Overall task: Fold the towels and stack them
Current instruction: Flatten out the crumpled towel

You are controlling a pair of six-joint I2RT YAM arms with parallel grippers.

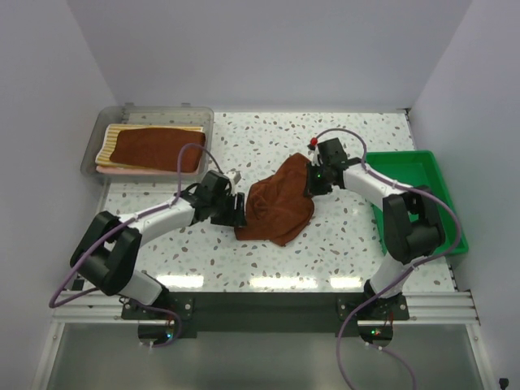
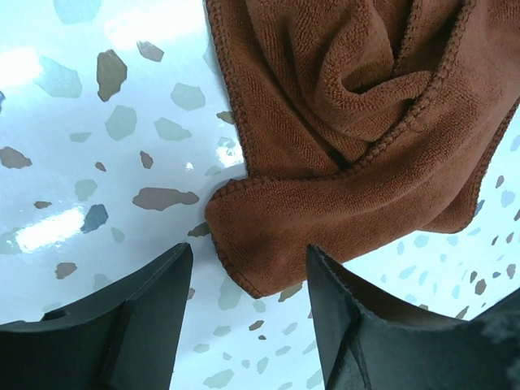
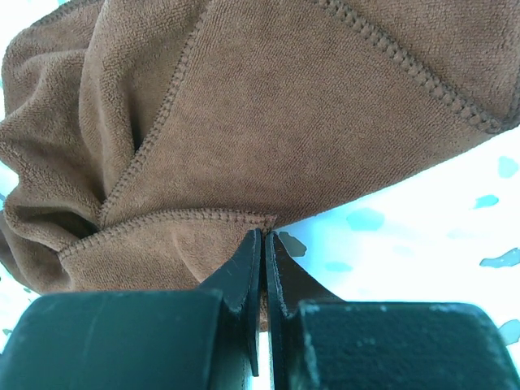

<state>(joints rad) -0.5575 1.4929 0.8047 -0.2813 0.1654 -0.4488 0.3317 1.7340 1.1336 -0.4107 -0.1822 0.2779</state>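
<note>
A rust-brown towel lies crumpled in the middle of the table. My right gripper is at its far right end, shut on a hemmed corner of the towel, with the fingertips pinching the seam. My left gripper stands open at the towel's left side. One rounded corner of the towel lies just ahead of the gap between its fingers, on the table and not gripped. Another brown towel lies folded on a yellow-and-white striped towel and a pink towel.
The folded towels lie in a clear grey bin at the back left. A green tray stands at the right edge, behind the right arm. White walls close in the table on three sides.
</note>
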